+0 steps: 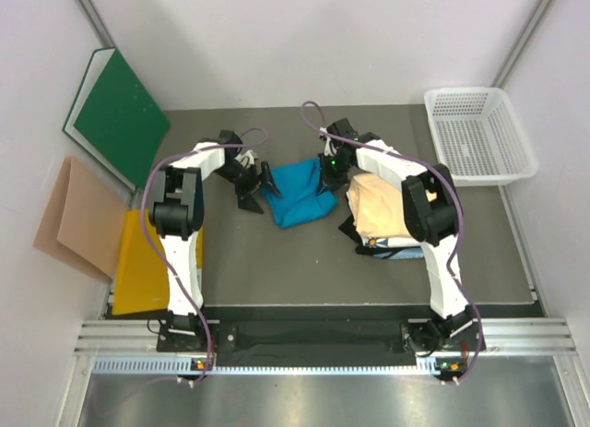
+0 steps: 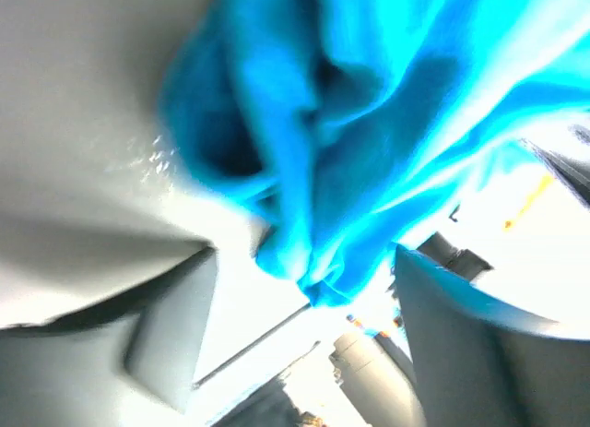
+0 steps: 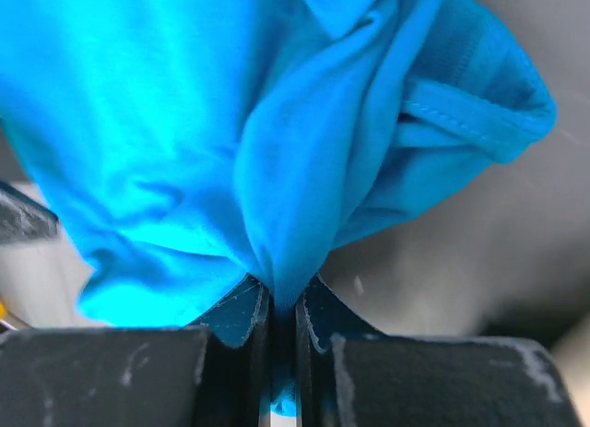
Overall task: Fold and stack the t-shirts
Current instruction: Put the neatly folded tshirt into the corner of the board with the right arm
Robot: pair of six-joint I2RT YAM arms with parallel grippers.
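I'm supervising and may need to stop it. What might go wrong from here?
The right end effector pinches only a thin bunch of the teal t-shirt, which may slip out under a pull. The left end effector is open, so a one-sided lift could crumple the shirt more. The right arm reaches over the cream t-shirt and might disturb it.

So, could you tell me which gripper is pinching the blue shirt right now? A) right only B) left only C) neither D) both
A: the right gripper is shut on a fold of the blue shirt, while the left gripper stands wide open and is not clamping the cloth.
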